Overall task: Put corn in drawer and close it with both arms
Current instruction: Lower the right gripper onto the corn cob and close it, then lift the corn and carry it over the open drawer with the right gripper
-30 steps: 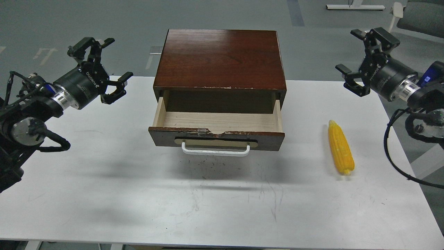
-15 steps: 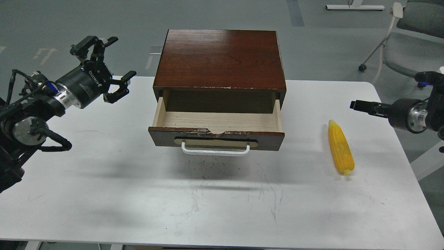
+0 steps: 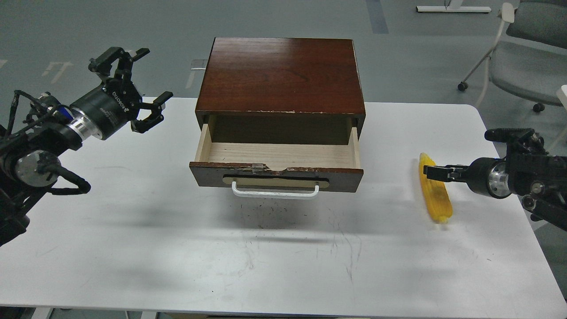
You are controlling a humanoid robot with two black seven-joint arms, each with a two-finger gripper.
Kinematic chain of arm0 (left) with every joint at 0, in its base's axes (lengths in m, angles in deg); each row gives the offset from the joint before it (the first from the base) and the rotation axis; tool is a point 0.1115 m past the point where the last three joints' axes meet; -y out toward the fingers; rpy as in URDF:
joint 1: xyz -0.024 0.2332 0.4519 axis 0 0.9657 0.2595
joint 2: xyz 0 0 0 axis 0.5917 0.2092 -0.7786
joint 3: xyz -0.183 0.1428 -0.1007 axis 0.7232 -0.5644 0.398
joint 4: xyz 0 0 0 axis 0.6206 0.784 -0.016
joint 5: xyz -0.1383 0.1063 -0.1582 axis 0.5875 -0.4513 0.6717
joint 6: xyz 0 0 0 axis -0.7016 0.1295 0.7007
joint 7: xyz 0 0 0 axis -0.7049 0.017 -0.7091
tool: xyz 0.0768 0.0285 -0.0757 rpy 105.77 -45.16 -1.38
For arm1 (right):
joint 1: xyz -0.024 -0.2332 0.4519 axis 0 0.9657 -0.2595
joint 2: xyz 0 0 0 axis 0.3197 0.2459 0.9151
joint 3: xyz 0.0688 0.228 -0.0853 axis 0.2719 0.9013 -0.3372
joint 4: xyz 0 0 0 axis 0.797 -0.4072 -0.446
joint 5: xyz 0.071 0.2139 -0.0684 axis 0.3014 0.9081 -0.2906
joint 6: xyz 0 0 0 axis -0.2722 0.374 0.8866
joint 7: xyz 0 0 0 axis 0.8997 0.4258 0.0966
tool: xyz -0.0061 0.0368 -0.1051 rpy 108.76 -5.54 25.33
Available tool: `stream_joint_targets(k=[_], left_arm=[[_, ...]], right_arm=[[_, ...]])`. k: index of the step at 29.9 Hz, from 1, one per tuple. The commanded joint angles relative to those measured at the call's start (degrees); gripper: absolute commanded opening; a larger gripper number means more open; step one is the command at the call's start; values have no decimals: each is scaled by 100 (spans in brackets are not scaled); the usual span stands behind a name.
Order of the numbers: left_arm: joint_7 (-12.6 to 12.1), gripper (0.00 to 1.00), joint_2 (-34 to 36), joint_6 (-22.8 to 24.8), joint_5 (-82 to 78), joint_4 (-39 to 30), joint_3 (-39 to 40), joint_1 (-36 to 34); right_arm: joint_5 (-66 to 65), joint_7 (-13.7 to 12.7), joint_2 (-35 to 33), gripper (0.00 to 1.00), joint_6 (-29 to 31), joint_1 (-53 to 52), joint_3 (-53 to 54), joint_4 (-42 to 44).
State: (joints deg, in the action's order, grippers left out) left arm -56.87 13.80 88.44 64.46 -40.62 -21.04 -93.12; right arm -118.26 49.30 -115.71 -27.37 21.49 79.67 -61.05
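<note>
Right gripper (image 3: 432, 172) has dropped from the upper right to mid right, now over the corn (image 3: 436, 199) lying on the white table (image 3: 283, 257); seen edge-on, finger spread cannot be told. Corn partly shadowed. Drawer (image 3: 277, 166) at frame centre unchanged, pulled out, empty. Left gripper (image 3: 135, 86) in upper left barely shifted, fingers spread wide, holding nothing.

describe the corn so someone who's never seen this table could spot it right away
Start at the dark red-brown cabinet on the white table, its drawer pulled open. Look to its right: the corn lies flat there, the right claw over its far end. It is the only yellow thing.
</note>
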Motion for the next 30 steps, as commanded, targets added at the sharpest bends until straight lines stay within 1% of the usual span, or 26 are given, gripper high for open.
stream_joint_targets(k=[1, 4, 5, 7, 8, 9, 10, 11, 12, 14, 15, 17, 19, 20, 25, 29, 30], left_arm=[[9, 100, -11, -36, 0, 4, 1, 28], [9, 100, -20, -106, 8, 4, 10, 46], [9, 100, -20, -124, 8, -4, 10, 54], [18, 100, -20, -132, 8, 4, 10, 89], [18, 100, -20, -132, 8, 4, 10, 107], [18, 100, -20, -132, 8, 4, 10, 133], [18, 100, -20, -132, 8, -4, 10, 134], [18, 100, -11, -132, 8, 4, 10, 134], [18, 100, -11, -124, 8, -4, 10, 142], [18, 100, -11, -132, 8, 4, 19, 142], [26, 100, -3, -132, 8, 4, 19, 142], [27, 100, -11, -132, 8, -4, 19, 142], [27, 100, -11, -141, 8, 4, 19, 142], [27, 100, -20, -141, 8, 4, 19, 142], [27, 100, -73, -150, 8, 4, 19, 142], [27, 100, -73, -150, 8, 4, 10, 142], [27, 100, -64, -150, 8, 4, 19, 142]], right_arm=[[1, -43, 81, 90, -50, 144, -13, 4], [1, -105, 90, 89, -76, 249, -13, 21], [1, -114, 99, 87, -102, 276, -13, 13], [1, -166, 134, 66, -182, 320, -22, -5], [9, -167, 143, 59, -182, 320, -22, -23], [9, -167, 143, 38, -234, 337, -22, -40], [1, -167, 143, 26, -269, 346, -22, -75], [1, -167, 143, 18, -296, 337, -22, -110], [1, -193, 143, 6, -348, 329, -22, -180], [1, -219, 143, 4, -366, 294, -22, -181], [1, -219, 143, 1, -384, 293, -22, -190], [1, -254, 143, 0, -384, 302, -22, -198], [1, -394, 143, 0, -393, 320, -22, -198], [9, -413, 143, 0, -393, 329, -22, -198], [18, -369, 64, 0, -472, 162, 66, -338], [10, -264, -515, 0, -682, -488, 66, -1207], [9, -202, -734, 0, -726, -759, 66, -1592]])
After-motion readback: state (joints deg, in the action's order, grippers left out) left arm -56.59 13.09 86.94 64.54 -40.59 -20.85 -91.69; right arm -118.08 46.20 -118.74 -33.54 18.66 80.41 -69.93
